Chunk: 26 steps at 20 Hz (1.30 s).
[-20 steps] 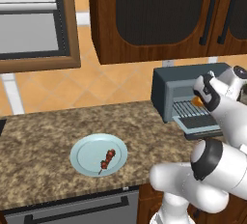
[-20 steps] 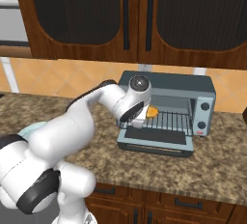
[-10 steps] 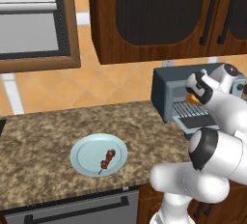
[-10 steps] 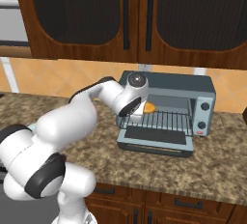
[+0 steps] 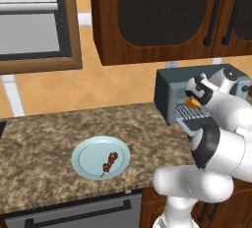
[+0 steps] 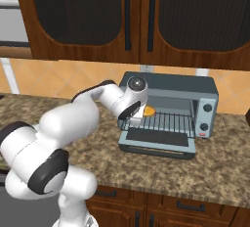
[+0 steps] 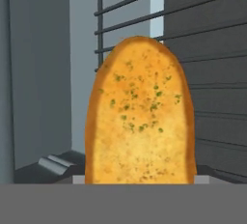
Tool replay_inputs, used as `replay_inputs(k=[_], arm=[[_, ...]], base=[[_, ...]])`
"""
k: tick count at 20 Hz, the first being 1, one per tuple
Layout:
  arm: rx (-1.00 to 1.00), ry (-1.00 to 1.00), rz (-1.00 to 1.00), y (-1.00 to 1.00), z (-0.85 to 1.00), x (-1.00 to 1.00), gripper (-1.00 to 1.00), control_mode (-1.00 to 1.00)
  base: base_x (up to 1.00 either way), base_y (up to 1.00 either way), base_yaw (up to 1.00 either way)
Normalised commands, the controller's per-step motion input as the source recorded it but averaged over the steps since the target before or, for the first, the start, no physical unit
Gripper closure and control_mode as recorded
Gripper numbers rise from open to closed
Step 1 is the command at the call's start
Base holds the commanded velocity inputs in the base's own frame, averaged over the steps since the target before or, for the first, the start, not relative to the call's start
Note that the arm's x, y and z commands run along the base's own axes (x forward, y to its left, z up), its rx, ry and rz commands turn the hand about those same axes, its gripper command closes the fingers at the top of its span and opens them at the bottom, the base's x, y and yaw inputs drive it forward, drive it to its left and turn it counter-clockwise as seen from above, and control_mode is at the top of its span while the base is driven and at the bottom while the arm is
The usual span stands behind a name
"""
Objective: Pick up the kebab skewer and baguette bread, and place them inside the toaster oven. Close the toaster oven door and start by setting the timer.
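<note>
The baguette bread [image 7: 140, 117], golden with green flecks, stands upright close in front of the hand camera and hides the fingertips. My gripper [image 6: 140, 112] is shut on the baguette bread [image 6: 149, 110] at the left end of the toaster oven [image 6: 195, 86] opening, just above the wire rack [image 6: 171, 121]. The toaster oven door [image 6: 156, 142] hangs open and flat in front. From the left base view, the gripper [image 5: 195, 99] reaches into the toaster oven [image 5: 170, 92]. The kebab skewer [image 5: 109, 162] lies on a light blue plate [image 5: 86, 156] on the counter to the left.
Dark wooden cabinets [image 6: 146, 15] hang above the oven. The oven's knobs [image 6: 207, 118] sit on its right side. A speckled stone counter [image 5: 44, 133] runs left of the oven, with a window frame [image 5: 39, 25] above it. My white arm [image 6: 73, 123] crosses in front of the oven's left side.
The gripper has carried the baguette bread a little deeper into the oven's mouth, and the arm's elbow has swung along. The skewer and plate stayed put.
</note>
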Motion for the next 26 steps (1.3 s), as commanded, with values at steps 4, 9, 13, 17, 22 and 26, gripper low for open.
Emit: replay_inputs(k=[4, 9, 13, 17, 22, 26], arm=[[0.0, 0.0, 0.03, 0.0, -0.01, 0.27, 1.0, -1.0], [0.0, 0.0, 0.04, 0.0, -0.03, 0.28, 1.0, -1.0], [0.0, 0.0, 0.05, 0.0, -0.17, 0.21, 1.0, -1.0], [0.01, 0.0, 0.03, -0.11, -0.19, 0.12, 1.0, -1.0], [0.01, 0.0, 0.0, -0.24, -0.16, 0.07, 1.0, -1.0], [0.01, 0.0, 0.0, -0.2, -0.22, 0.2, 1.0, -1.0]], base=[[0.0, 0.0, 0.0], [0.0, 0.0, 0.0], [0.0, 0.0, 0.0], [0.0, 0.0, 0.0], [0.0, 0.0, 0.0], [0.0, 0.0, 0.0]])
